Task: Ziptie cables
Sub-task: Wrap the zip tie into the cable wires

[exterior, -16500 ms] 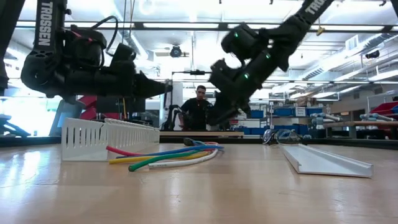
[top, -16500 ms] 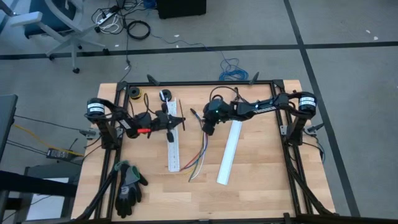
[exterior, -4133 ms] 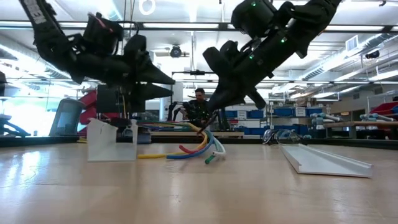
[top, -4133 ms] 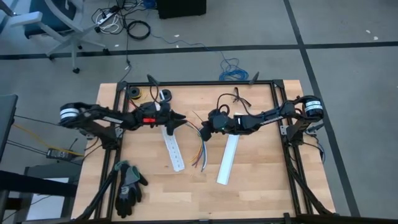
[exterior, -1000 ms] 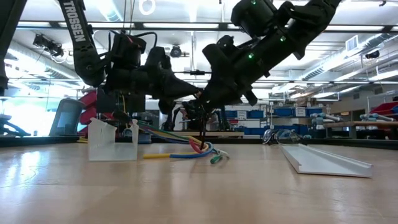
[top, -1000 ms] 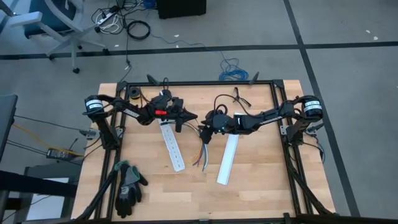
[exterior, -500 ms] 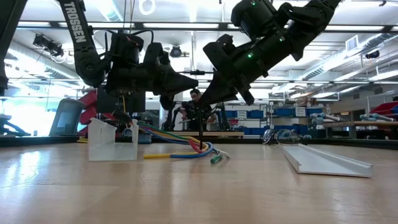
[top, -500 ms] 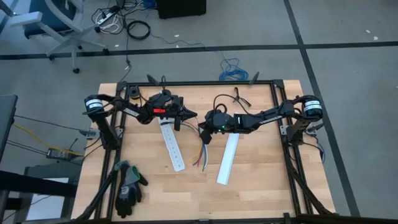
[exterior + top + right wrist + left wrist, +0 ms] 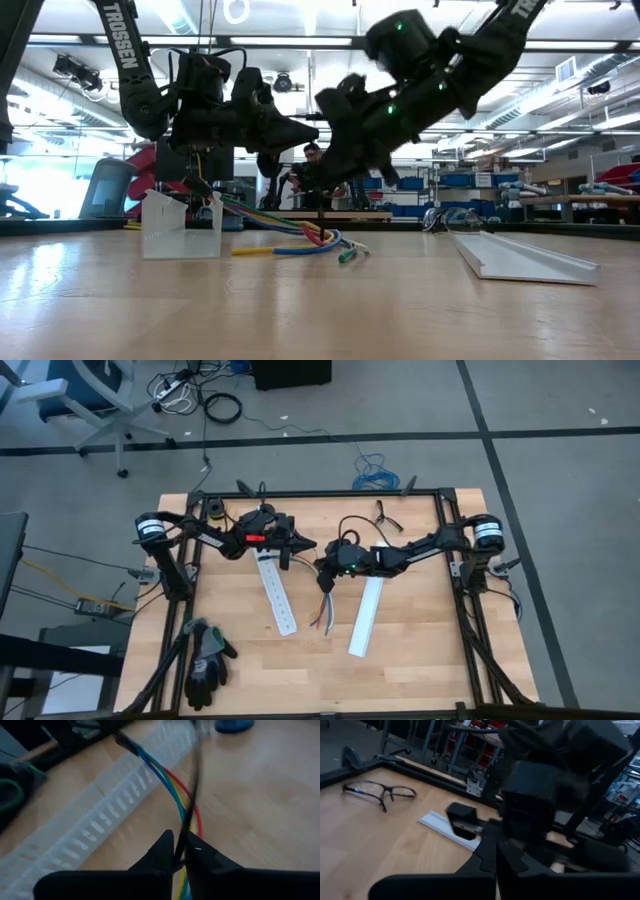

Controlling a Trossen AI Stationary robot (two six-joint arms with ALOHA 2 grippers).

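Note:
The cables (image 9: 324, 608), a loose bundle of coloured wires, lie on the table between the white perforated strip (image 9: 279, 596) and a plain white strip (image 9: 364, 616). Their far part (image 9: 262, 215) rises toward the left arm; what bears it is hidden. My right gripper (image 9: 178, 851) slants down over the bundle's far end, shut on a thin dark strip (image 9: 322, 212) that stands upright above the cables (image 9: 172, 795). My left gripper (image 9: 314, 129) is shut and level, just above and left of the right one (image 9: 322, 565). I cannot tell whether it touches anything. My right gripper pinches the thin dark strip (image 9: 186, 827) between its two fingertips (image 9: 162, 851), near the strip's lower end. The fingers slant down from the table's right and lie across the strip. The strip stands nearly upright in front of the coloured cables, its top blurred.
A pair of dark gloves (image 9: 207, 660) lies at the near left. Glasses (image 9: 379, 793) lie at the far edge, right of centre. Small reels (image 9: 214, 509) sit at the far left corner. A person (image 9: 312, 175) is in the room behind. The near half of the table (image 9: 400, 670) is mostly bare wood.
My right gripper has risen slightly and gone a little toward the table's left, closer under my left gripper. The thin dark strip stays upright over the bundle. The cables have shifted.

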